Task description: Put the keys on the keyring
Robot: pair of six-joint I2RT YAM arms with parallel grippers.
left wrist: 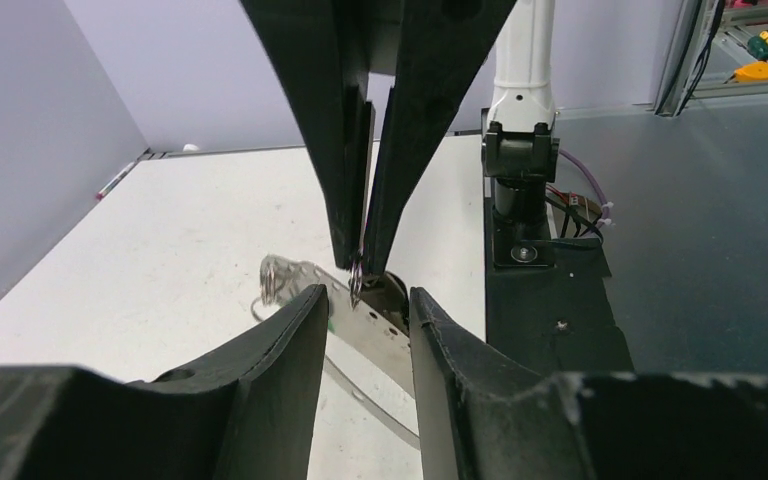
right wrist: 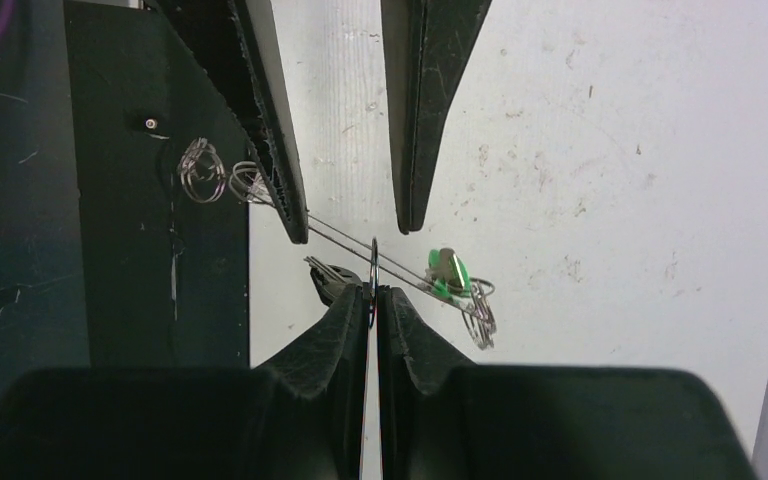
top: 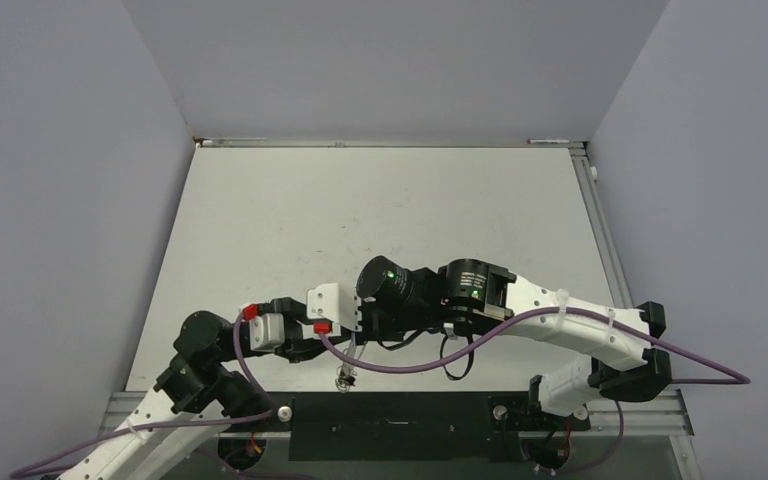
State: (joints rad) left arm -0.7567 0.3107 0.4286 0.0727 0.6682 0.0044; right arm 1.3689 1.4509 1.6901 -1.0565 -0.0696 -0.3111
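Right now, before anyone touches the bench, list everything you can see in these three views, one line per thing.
table: one, white, under both arms.
base plate: one, black, along the table's near edge.
keyring: one, silvery, seen edge-on, pinched by the right arm.
flat metal strip: one, silvery, between the left arm's jaws.
keys: at least two, silvery, one green-capped, beneath the right arm's jaws.
loose wire rings: a few, silvery, beside the left arm's jaws; count unclear.
cables: two, purple, along the arms.
left arm: one, white and black, jaws apart.
right arm: one, white and black, jaws shut on the keyring.
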